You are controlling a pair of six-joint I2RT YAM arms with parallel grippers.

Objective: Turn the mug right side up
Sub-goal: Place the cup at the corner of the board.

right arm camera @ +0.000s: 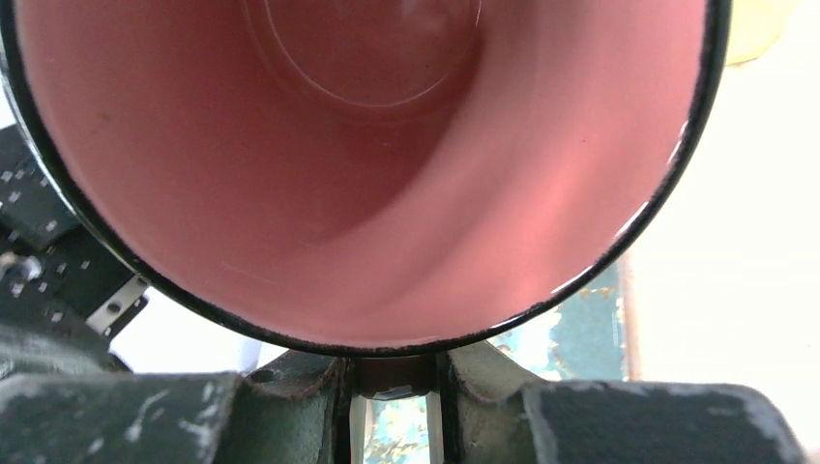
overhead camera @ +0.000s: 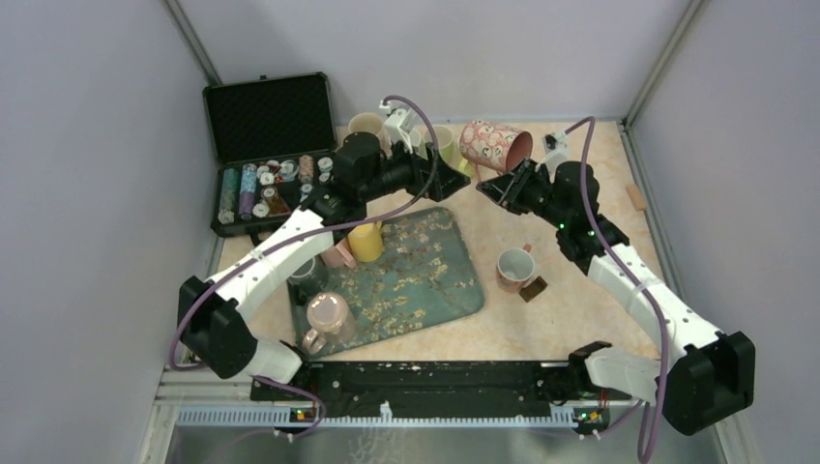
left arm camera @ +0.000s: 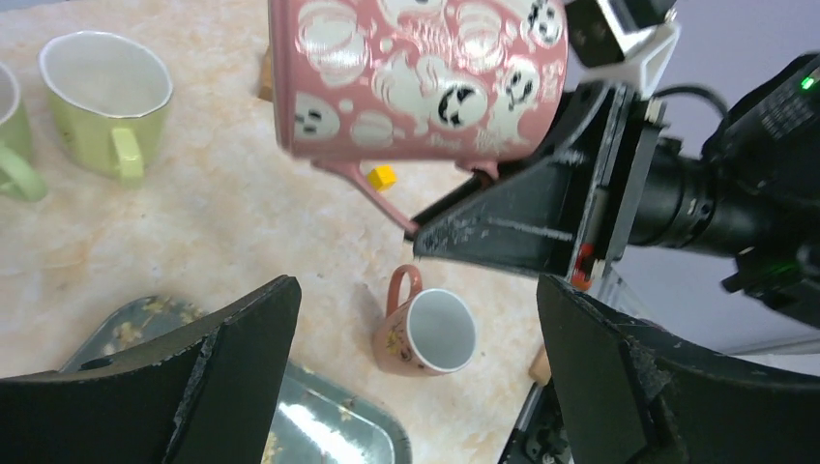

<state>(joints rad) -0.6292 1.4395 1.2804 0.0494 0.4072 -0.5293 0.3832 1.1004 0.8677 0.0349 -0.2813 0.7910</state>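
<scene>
Between grey walls (overhead camera: pixel 87 145) sits a marbled table (overhead camera: pixel 561 324).

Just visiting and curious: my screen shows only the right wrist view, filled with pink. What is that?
Observer: A pink mug printed with pumpkin faces, held above the table, tipped nearly sideways.
Operator: Who holds it?
Observer: The right end effector, clamped on its handle.
Operator: And the other arm?
Observer: The left end effector is open beside the mug, not touching.

Mid-air mug (overhead camera: pixel 493 145) bars the rear; table (overhead camera: pixel 566 324) right of tray (overhead camera: pixel 445 280) mostly open.
</scene>
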